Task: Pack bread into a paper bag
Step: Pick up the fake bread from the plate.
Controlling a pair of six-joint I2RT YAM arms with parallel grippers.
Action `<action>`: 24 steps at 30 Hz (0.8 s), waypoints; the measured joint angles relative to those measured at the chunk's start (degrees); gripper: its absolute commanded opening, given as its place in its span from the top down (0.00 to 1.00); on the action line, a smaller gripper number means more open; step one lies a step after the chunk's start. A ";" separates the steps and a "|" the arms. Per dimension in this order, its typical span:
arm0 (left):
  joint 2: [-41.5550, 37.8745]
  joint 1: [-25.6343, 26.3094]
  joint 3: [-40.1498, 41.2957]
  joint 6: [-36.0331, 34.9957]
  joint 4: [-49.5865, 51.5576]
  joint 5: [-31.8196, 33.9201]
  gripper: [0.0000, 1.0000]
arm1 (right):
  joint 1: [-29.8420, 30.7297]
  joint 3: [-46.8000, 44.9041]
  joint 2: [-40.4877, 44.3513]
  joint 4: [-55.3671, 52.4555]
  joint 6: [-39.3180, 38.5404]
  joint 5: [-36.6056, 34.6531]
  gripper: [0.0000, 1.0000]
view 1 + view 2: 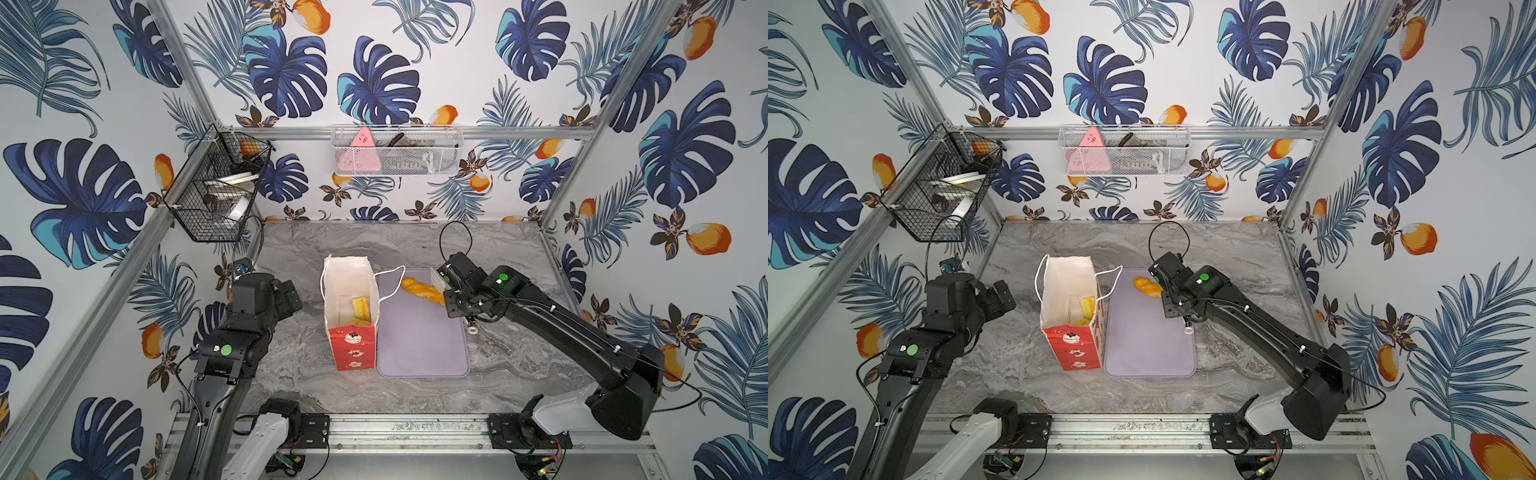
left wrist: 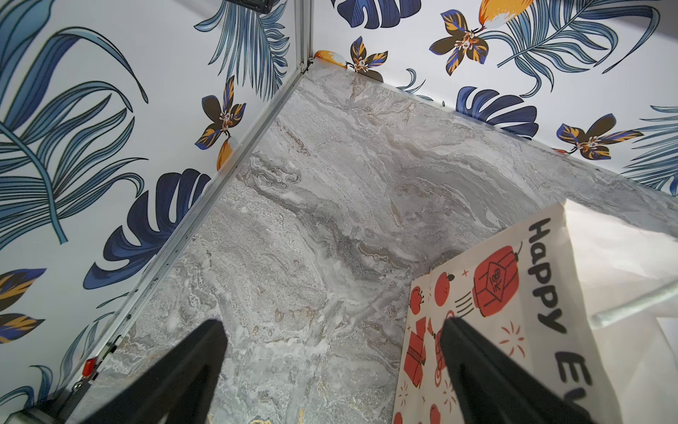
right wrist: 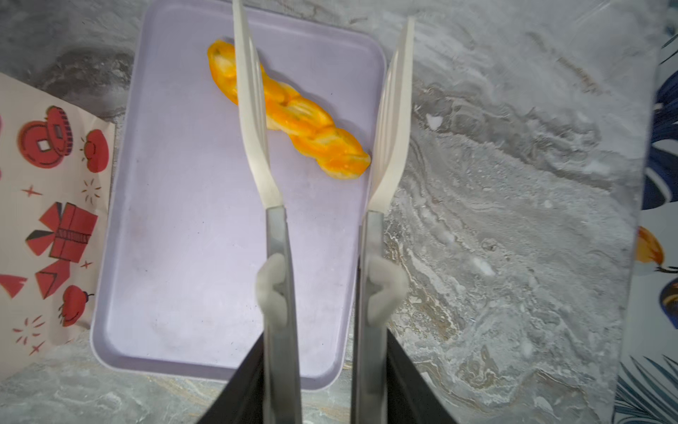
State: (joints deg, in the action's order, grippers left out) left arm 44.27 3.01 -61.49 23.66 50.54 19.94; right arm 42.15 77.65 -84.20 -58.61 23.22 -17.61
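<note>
I see my right gripper (image 3: 326, 367) clamped on white-tipped tongs (image 3: 253, 128). Their tips are spread over the twisted loaf (image 3: 308, 124), which is at the twelve o'clock end of the lilac tray (image 1: 419, 345). The paper bag (image 1: 353, 349) stands at the tray's nine o'clock with a yellow wedge (image 1: 359, 307) inside. My left gripper (image 2: 332, 325) is spread and holds nothing.

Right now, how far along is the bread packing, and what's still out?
Done: a pale yellow wedge and part of a golden bun show inside the paper bag; anything deeper is hidden. In hand: the right hand holds tongs, tips apart over the twisted loaf on the lilac tray, not yet gripping it. Left: grip that loaf and bag it. The left hand is open beside the bag.
</note>
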 measured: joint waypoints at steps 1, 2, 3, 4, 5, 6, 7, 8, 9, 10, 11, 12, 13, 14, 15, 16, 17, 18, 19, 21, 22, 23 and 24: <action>0.00 0.00 0.04 0.00 0.09 -0.02 0.01 | -0.83 -0.20 -1.27 0.81 -0.59 1.40 0.54; -0.04 0.00 0.09 0.00 0.07 0.00 0.01 | -1.73 -0.33 -2.51 1.49 -1.49 2.75 0.54; -0.17 0.00 0.11 0.02 0.07 0.02 0.01 | -2.69 -0.35 -3.67 2.01 -2.10 4.26 0.54; -0.33 0.00 0.13 0.02 0.07 0.02 0.01 | -3.52 -0.35 -4.52 2.56 -2.89 5.38 0.54; -0.44 0.00 0.13 0.02 0.07 0.02 0.01 | -4.61 -0.28 -5.55 3.21 -3.56 6.56 0.54; -0.52 0.00 0.13 0.02 0.07 0.07 0.01 | -5.70 -0.02 -6.69 3.52 -4.44 7.72 0.54; -0.57 0.00 0.15 0.02 0.07 0.09 0.01 | -6.49 0.33 -7.76 3.69 -5.03 8.61 0.54; -0.63 0.00 0.24 0.02 0.07 0.11 0.01 | -7.30 0.87 -8.98 3.74 -5.90 9.22 0.54; -0.63 0.00 0.31 0.02 0.09 0.20 0.01 | -7.80 1.33 -10.08 3.98 -6.45 9.38 0.54; -0.66 0.00 0.35 0.02 0.09 0.26 0.01 | -8.07 1.66 -10.95 4.24 -7.02 9.64 0.54; -0.68 0.00 0.39 0.02 0.07 0.28 0.01 | -8.24 1.88 -11.74 4.61 -7.63 10.21 0.54; -0.72 0.00 0.44 0.04 0.07 0.31 0.01 | -8.57 1.99 -12.44 5.03 -8.07 11.23 0.54; -0.76 0.00 0.46 0.04 0.09 0.35 0.01 | -8.90 2.03 -13.03 5.29 -8.70 11.93 0.54; -0.79 0.00 0.48 0.04 0.07 0.44 0.01 | -9.51 2.08 -13.66 5.42 -9.14 12.83 0.54; -0.79 0.00 0.50 0.04 0.09 0.61 0.01 | -10.27 2.08 -14.27 5.70 -9.35 13.20 0.54; -0.79 0.00 0.50 0.04 0.09 0.72 0.01 | -10.88 2.08 -14.80 5.84 -9.64 13.46 0.54; -0.76 0.00 0.50 0.04 0.07 0.74 0.01 | -11.43 2.05 -15.23 5.88 -10.08 13.64 0.54; -0.76 0.00 0.50 0.04 0.09 0.90 0.01 | -11.65 1.84 -15.43 6.16 -10.27 13.62 0.54; -0.74 0.00 0.50 0.04 0.09 0.94 0.01 | -11.69 1.49 -15.45 6.45 -10.40 14.05 0.55; -0.72 0.00 0.50 0.04 0.07 1.07 0.01 | -11.74 0.55 -15.30 6.78 -10.62 15.23 0.55; -0.70 0.00 0.50 0.04 0.07 1.11 0.01 | -11.74 0.13 -15.15 6.82 -10.67 15.65 0.54; -0.63 0.00 0.48 0.04 0.07 1.14 0.01 | -11.78 -0.33 -14.91 6.86 -10.71 16.20 0.54; -0.55 0.00 0.46 0.04 0.07 1.14 0.01 | -11.82 -0.63 -14.60 6.84 -10.82 16.70 0.54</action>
State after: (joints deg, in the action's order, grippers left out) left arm 43.72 3.01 -61.04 23.70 50.61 21.08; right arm 30.33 77.01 -98.80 -51.77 12.40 -0.91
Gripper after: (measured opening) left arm 0.989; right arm 0.454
